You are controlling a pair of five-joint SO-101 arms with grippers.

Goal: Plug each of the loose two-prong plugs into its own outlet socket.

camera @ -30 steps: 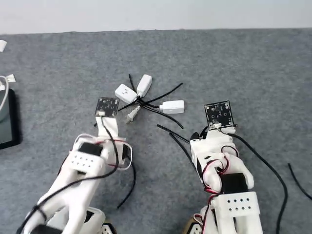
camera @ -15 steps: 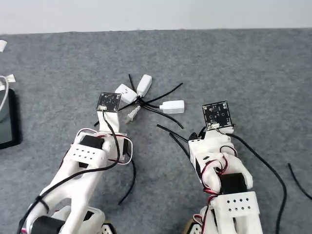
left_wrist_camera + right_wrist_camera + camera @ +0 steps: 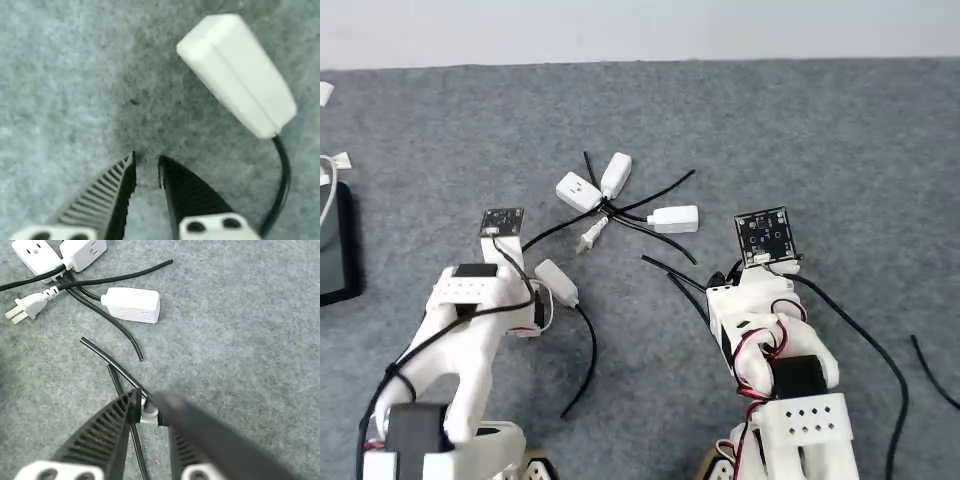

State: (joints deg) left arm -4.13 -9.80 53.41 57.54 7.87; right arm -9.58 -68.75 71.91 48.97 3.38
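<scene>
Grey carpet (image 3: 800,130) carries everything, and from above nothing looks mated. Three white sockets (image 3: 675,218) fan out together with bare faces, and a two-prong plug (image 3: 588,236) lies loose just beside them. A fourth socket block (image 3: 555,282) sits apart on its black cord (image 3: 588,350), close by the left arm. By my reading the whole job is left to do.

From the left wrist, the left gripper (image 3: 146,167) hangs low over bare carpet — jaws parted by only a narrow slit, nothing between them, touching nothing. The socket block lies near, off to one side of the tips, untouched.

From the right wrist, the right gripper (image 3: 146,404) is clenched on what looks like a small white plug (image 3: 148,411) at the end of a black cable (image 3: 107,357), up above the carpet. Its prongs are hidden, so I cannot tell how it is turned. The three sockets lie well ahead of it — every slot that shows is empty.
</scene>
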